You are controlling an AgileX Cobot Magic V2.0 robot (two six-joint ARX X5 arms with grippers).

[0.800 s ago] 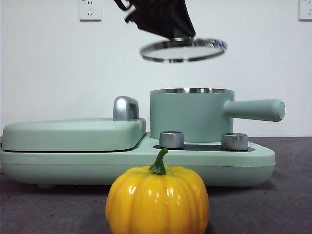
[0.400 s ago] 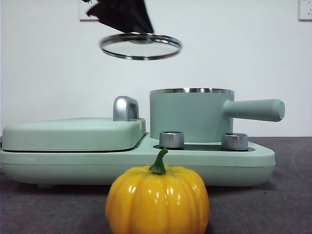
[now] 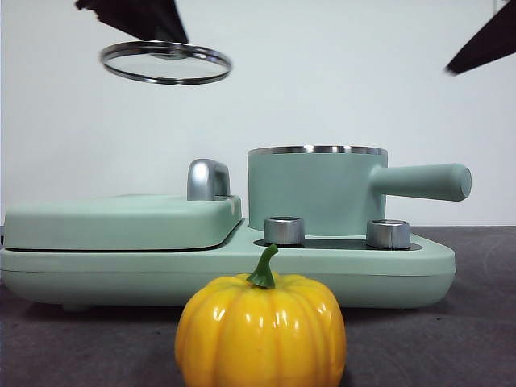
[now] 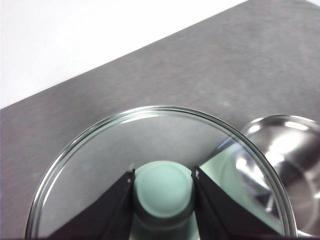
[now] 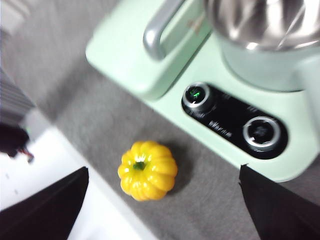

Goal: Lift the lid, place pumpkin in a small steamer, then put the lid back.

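— Where is the lid (image 3: 166,63) now, relative to your left pincer (image 4: 163,187)?

— I see it held in the left pincer, high in the air, above the flat hinged cover (image 3: 121,219) of the cooker. The two jaws press on the mint-green knob (image 4: 163,192) from both sides. Through the glass I see the grey worktop (image 4: 210,65), and beside the lid the open small steamer (image 3: 318,191) with its shiny inside.

— And the pumpkin (image 3: 260,330)?

— It stands on the worktop in front of the cooker, near the two steel dials (image 5: 227,113), not touching the base. My right pincer (image 5: 160,202) hovers above it with the jaws wide apart and nothing between them.

— Anything in the way?

— The chrome handle (image 3: 208,179) rises just beside the small steamer, and the long side handle (image 3: 421,181) points away from the cover. Around the pumpkin the worktop is free, and the worktop edge lies near it in the right wrist view.
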